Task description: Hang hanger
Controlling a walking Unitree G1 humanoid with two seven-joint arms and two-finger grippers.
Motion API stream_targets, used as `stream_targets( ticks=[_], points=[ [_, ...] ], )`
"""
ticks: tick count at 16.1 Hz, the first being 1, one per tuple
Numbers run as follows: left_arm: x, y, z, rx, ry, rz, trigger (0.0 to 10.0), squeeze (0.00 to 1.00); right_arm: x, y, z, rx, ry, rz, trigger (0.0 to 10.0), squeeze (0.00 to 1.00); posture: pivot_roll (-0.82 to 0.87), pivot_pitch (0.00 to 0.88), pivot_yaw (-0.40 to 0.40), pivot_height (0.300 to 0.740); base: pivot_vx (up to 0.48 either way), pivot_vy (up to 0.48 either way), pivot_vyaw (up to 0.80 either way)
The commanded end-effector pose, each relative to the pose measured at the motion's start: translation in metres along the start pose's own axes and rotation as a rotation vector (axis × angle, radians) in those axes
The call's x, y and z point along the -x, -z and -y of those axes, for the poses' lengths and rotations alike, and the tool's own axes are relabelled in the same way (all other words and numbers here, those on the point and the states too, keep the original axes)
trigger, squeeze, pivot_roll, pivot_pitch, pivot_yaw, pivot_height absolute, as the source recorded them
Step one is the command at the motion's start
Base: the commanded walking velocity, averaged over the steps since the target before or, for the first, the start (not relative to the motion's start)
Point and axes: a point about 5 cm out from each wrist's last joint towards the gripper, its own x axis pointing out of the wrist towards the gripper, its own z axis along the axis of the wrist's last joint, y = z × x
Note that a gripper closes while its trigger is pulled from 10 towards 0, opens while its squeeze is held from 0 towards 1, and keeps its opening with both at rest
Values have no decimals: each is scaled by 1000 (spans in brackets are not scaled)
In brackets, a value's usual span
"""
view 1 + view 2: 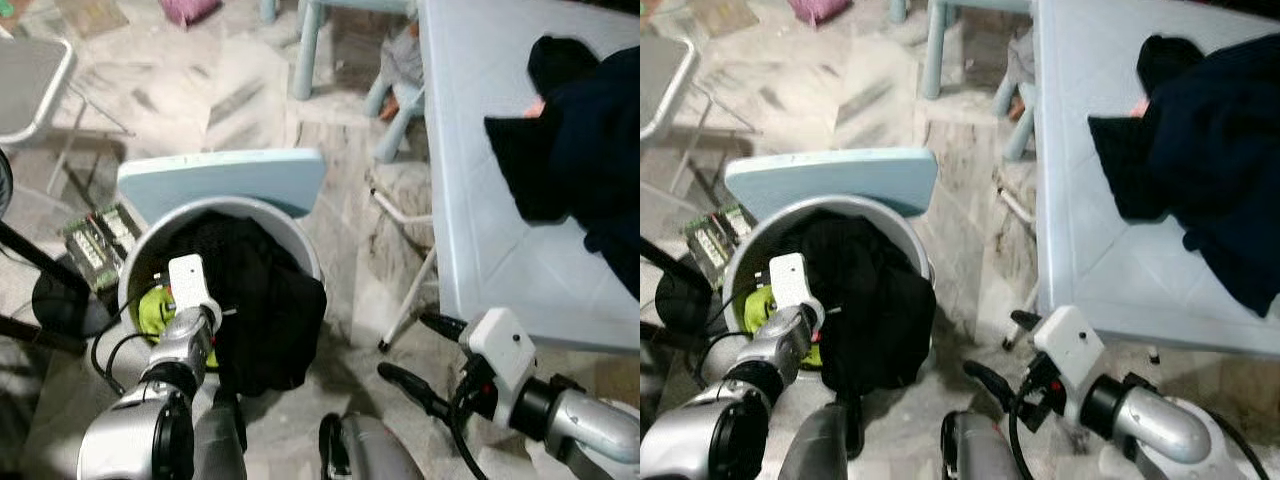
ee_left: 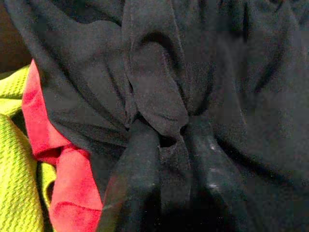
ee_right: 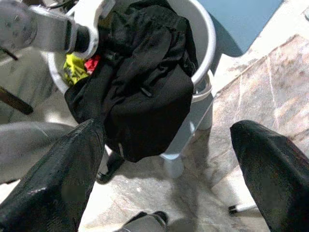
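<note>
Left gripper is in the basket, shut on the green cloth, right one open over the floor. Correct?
Not quite. The left gripper is in the basket, but the left wrist view shows it shut on the black garment; the green cloth lies beside it. The right gripper is open over the floor.

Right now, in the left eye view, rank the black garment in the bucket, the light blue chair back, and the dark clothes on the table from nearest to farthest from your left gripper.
1. Black garment: in the white bucket, pinched by the left gripper.
2. Light blue chair back: just beyond the bucket's far rim.
3. Dark clothes: on the pale table, far to the right.
</note>
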Motion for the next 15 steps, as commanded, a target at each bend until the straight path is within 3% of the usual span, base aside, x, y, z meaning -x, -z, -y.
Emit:
stream_targets(
  ticks=[1,3,5,7,10,13,15],
  points=[
    [6,24,-5,-30,3,-72,0,0,4,-1,-4,-31,29,2,10000,0,-232,411,-125,740,0,0,0],
    [8,26,-12,-65,2,-61,0,0,4,0,-9,-67,45,6,10000,0,-222,436,-114,740,0,0,0],
    [15,28,-30,-117,-32,-19,0,0,8,7,-17,-113,73,-23,10000,0,-183,477,-89,740,0,0,0],
    [16,25,-36,-143,-55,9,0,0,9,9,-17,-124,85,-27,10000,0,-177,480,-85,740,0,0,0],
    [22,-3,-47,-243,-136,185,0,0,5,9,-13,-121,142,-18,10000,0,-160,468,-71,740,0,0,0],
    [21,-26,-45,-288,-161,293,0,0,-3,10,0,-103,201,2,10000,0,-146,435,-63,740,0,0,0],
    [20,-51,-38,-411,-156,397,0,0,-13,8,12,-79,239,30,10000,0,-130,382,-54,740,0,0,0]
  ],
)
